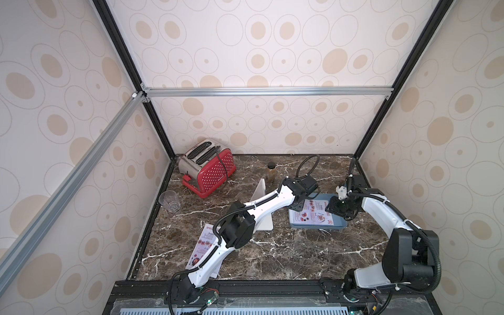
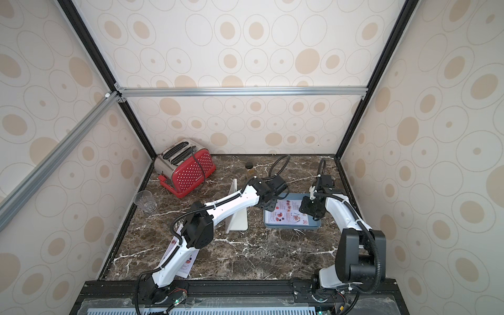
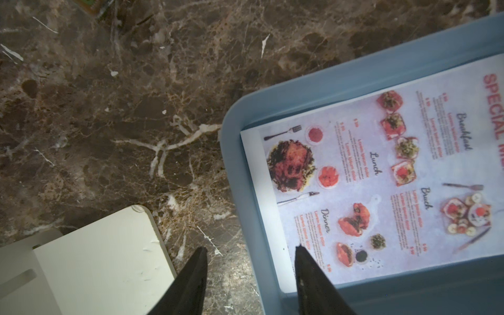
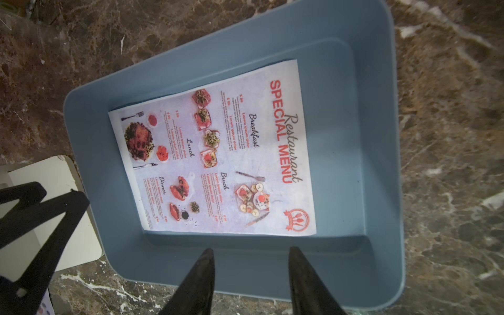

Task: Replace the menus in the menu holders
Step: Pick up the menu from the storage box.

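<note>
A dark brown marbled surface with white veins is enclosed by walls patterned with beige ovals. In the far left corner a red, white-dotted toaster with a chrome top is placed, with a black cord draped across it. A clear cup is stood nearer, by the left edge. A dark-lidded jar is set far, centrally. A blue-grey tray is laid to the right.

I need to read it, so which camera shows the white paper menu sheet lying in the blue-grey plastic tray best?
Right wrist view: the whole white paper menu sheet shows, heading legible. The left wrist view crops the heading; both top views show it tiny, partly covered.
</note>
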`<state>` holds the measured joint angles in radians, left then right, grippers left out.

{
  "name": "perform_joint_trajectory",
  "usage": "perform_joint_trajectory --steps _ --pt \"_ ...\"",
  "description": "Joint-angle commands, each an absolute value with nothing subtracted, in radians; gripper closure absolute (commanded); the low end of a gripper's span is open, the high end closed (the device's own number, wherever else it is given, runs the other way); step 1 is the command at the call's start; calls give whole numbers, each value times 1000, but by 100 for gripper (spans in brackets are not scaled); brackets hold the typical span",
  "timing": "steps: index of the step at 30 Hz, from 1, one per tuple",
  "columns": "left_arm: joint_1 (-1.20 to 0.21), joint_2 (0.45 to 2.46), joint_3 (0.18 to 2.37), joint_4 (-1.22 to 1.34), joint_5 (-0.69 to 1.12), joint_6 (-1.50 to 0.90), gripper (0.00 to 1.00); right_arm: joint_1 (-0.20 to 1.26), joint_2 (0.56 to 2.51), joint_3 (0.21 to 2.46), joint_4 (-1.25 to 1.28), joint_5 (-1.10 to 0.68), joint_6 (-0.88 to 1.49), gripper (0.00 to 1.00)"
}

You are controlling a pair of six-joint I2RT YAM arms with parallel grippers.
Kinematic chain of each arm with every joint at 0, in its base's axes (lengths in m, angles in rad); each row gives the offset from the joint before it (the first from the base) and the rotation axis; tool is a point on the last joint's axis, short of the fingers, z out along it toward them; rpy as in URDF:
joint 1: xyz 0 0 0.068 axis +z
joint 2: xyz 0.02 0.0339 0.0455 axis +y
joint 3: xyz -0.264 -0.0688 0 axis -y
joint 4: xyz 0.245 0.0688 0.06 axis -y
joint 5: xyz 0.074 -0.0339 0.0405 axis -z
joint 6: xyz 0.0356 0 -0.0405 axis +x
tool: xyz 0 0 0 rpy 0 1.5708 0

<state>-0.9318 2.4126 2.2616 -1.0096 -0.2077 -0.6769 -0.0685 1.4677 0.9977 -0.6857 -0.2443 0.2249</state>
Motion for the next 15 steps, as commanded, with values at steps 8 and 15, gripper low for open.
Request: perform_joint_trajectory --steps 8,15 --pt "-910 2471 2294 -1012 -177 -725 59 -102 1551 1033 -584 -265 223 55" --pt "-902 2489 2299 -1000 -149 -732 71 -110 1619 1045 -546 -290 219 55"
